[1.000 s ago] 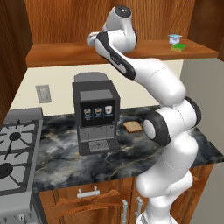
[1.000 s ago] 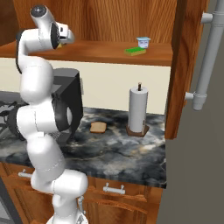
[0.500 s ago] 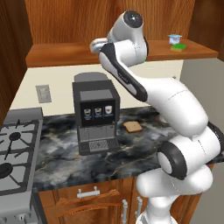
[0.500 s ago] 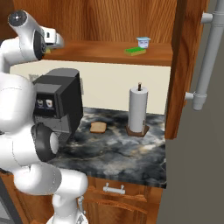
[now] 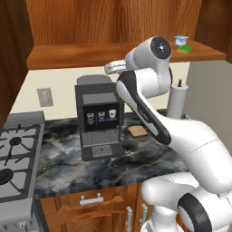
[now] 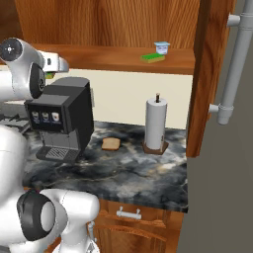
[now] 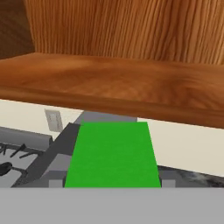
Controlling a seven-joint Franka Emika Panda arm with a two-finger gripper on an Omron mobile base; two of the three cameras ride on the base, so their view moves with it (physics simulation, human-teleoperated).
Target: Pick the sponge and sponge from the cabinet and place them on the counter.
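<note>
sponge (image 6: pixel 152 58) upper ctr on cabinet shelf (image 6: pixel 123 57), beside cup (image 6: pixel 161 47) | coffee machine (image 6: pixel 62 118) left | bread slice (image 6: pixel 110 144) + paper towel roll (image 6: pixel 154 123) mid-frame on counter (image 6: pixel 128 173)

The cabinet shelf (image 6: pixel 113 57) bears a sponge (image 6: pixel 152 58) and cup (image 6: pixel 161 47).

Bright green sponge (image 7: pixel 113 154), veined black counter (image 6: pixel 133 170)

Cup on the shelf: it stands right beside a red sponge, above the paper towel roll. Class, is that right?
Not quite. The sponge beside the cup on the shelf is green, not red, as the right base view shows. The rest holds: they sit above the paper towel roll.
</note>
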